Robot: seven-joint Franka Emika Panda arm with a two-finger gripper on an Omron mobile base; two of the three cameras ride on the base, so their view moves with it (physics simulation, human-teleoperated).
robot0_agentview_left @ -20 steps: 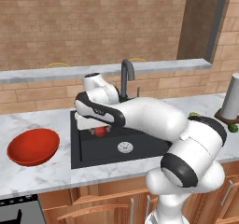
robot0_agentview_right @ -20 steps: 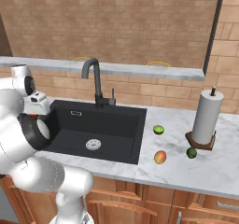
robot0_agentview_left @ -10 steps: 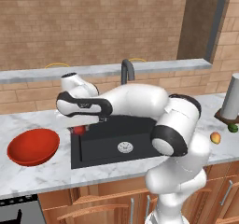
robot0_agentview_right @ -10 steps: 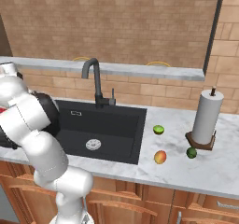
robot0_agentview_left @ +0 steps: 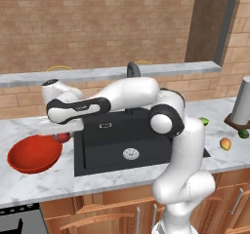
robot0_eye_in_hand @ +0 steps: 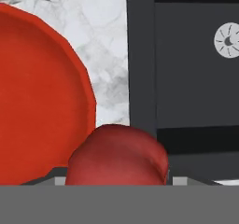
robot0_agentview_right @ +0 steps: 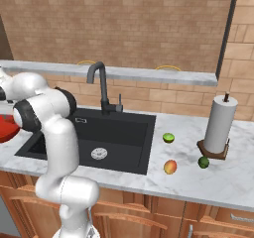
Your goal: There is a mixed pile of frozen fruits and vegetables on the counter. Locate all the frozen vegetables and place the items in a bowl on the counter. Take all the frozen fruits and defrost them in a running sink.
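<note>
The white arm's two-finger gripper (robot0_agentview_left: 62,132) is holding a dull red roundish vegetable piece (robot0_eye_in_hand: 116,155), its jaws clamped on it, just beside the rim of the wide glossy red bowl (robot0_agentview_left: 34,153) on the white marble counter (robot0_agentview_left: 34,184), left of the matte black sink (robot0_agentview_left: 124,140). The bright yellow-green ball (robot0_agentview_right: 168,138), the orange-yellow oval fruit (robot0_agentview_right: 170,166) and the dark green piece (robot0_agentview_right: 203,162) are lying right of the sink, near the paper towel roll (robot0_agentview_right: 219,125).

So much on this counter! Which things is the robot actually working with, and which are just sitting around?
Part of the job:
- red piece at the gripper
- red bowl
- black sink
- lime-green ball
- orange-yellow fruit
- dark green piece
- marble counter

Just there:
- paper towel roll
- grey ledge
</note>
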